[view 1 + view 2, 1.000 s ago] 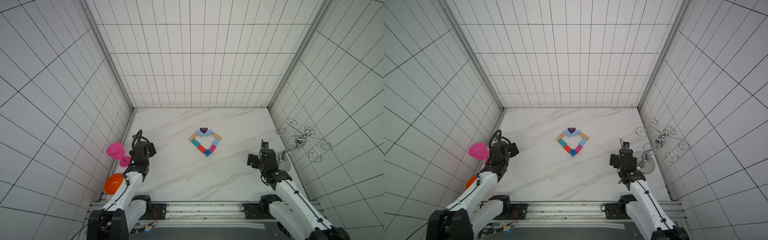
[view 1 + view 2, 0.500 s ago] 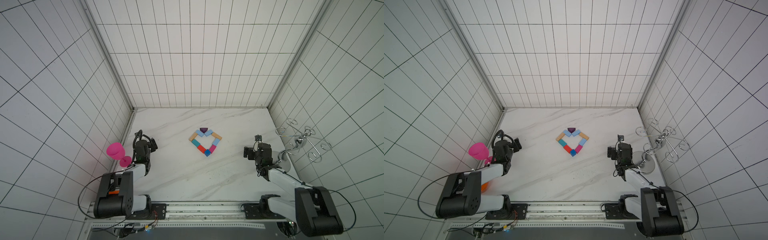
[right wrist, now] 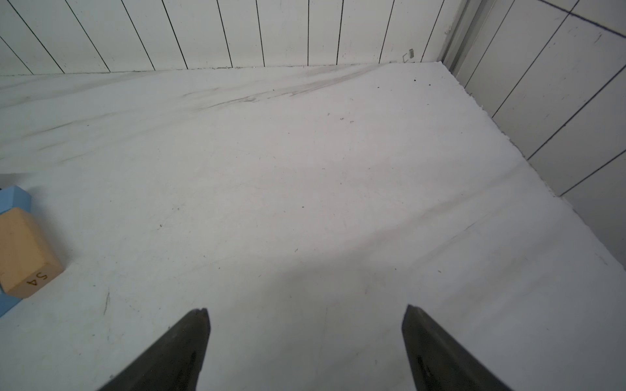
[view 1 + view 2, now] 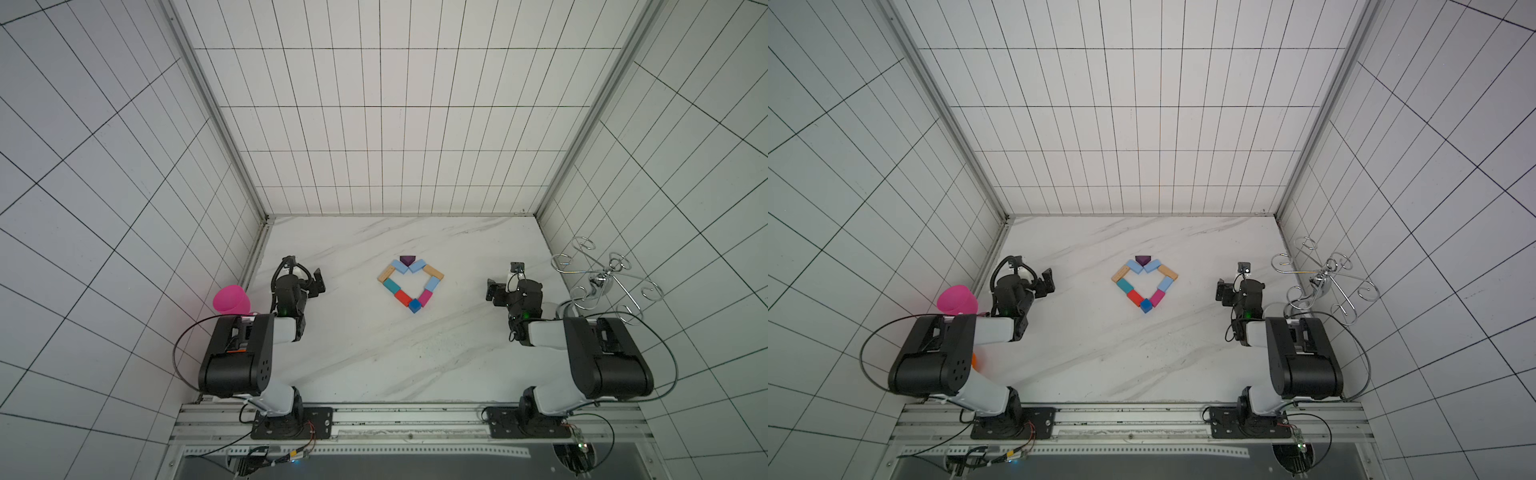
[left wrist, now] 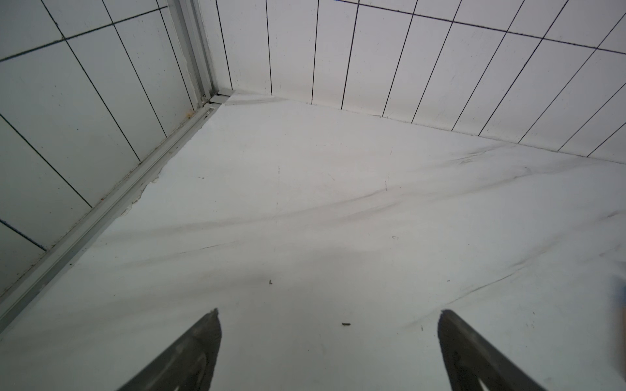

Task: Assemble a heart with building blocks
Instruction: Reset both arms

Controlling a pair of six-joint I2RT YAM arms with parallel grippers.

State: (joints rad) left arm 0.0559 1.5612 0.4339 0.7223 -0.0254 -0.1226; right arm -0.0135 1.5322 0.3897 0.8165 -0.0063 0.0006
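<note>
Retracted since earlier frame: left arm (image 4: 237, 357), right arm (image 4: 602, 361), now folded. Left jaws, right jaws: fully spread, empty, flanking heart (image 4: 402, 297), well apart. Heart on desk (image 4: 374, 345) centre, outline apparently closed. Keep clear; avoid nudging blocks (image 4: 432, 284).

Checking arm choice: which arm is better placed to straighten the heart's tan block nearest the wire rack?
Probably right: its open end effector sits nearer that tan block, which its wrist view shows.
</note>
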